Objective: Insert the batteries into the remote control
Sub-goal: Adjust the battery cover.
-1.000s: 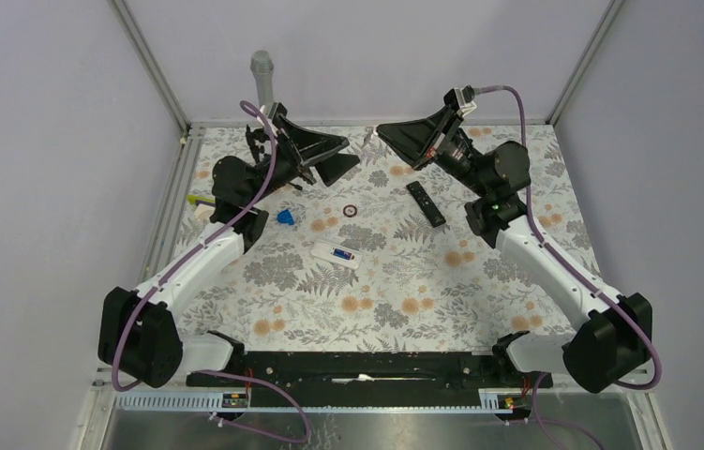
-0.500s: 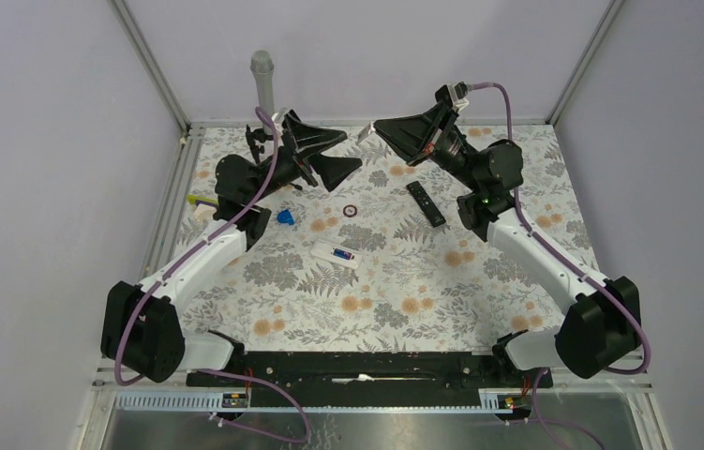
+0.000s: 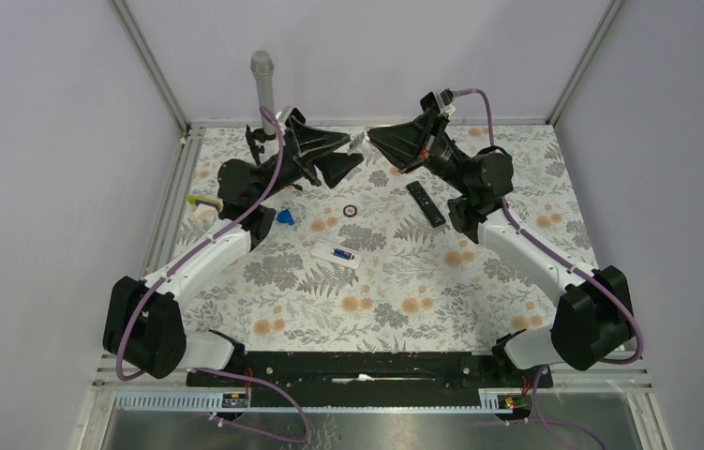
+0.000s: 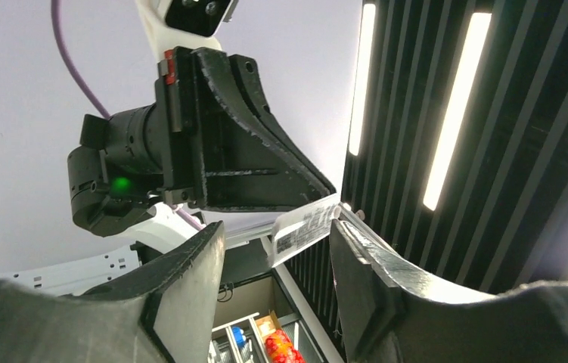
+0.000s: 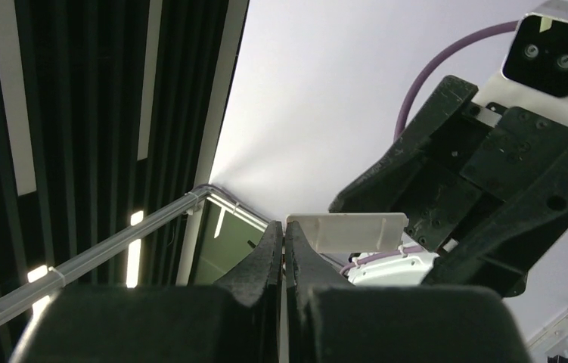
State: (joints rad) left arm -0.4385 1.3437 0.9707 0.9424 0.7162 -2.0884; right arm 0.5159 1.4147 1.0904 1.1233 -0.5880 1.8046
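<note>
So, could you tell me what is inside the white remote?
A blue battery lies in the white remote; whether another sits beside it is too small to tell.

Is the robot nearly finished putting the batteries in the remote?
Nearly, it seems. Done: the white remote lies on the table with something blue, likely a battery, in its open slot. In hand: the right hand pinches a flat white piece, probably the cover, inside the open left hand. Left: that piece is not yet on the remote.
</note>
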